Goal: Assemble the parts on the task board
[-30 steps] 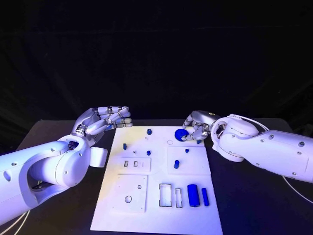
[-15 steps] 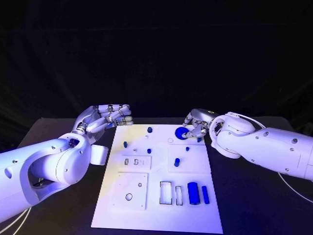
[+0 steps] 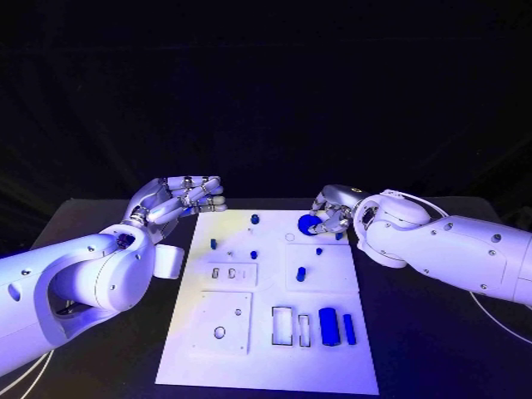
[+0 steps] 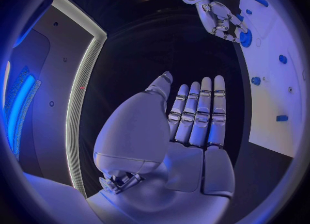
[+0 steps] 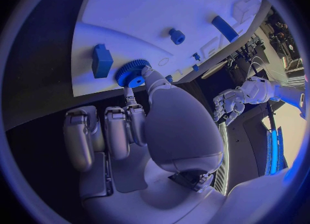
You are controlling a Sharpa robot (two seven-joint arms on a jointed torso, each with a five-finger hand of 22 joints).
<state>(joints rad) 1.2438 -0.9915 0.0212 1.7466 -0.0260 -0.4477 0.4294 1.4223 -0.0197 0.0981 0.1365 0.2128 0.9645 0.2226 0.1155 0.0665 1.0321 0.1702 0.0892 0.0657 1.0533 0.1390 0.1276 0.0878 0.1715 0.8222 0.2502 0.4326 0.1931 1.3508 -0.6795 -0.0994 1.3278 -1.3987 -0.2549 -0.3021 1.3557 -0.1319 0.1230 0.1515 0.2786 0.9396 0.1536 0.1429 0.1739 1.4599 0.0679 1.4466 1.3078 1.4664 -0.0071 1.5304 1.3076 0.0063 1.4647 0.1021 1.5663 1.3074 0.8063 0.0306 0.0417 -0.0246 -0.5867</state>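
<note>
The white task board [image 3: 266, 357] lies lengthwise in the middle of the table. My right hand [image 3: 330, 218] hovers over its far right part and pinches a blue toothed gear [image 3: 308, 222] between thumb and finger. The right wrist view shows the gear [image 5: 132, 73] close above the board [image 5: 149, 7], beside a blue block [image 5: 101, 60]. My left hand [image 3: 182, 198] is at the board's far left corner, fingers stretched out side by side [image 4: 197, 113] and holding nothing. From the left wrist, the right hand [image 4: 222, 20] and gear [image 4: 245, 38] appear across the board.
Small blue pegs [image 3: 254, 220] [image 3: 253, 255] [image 3: 301, 275] stand on the board's far half. A thick blue block [image 3: 327, 326] and a slim one [image 3: 349, 330] sit near the right edge beside open slots [image 3: 282, 326]. Black table surrounds the board.
My right hand with the gear has stayed almost in place, but its forearm has swung inward. The left hand has barely moved.
</note>
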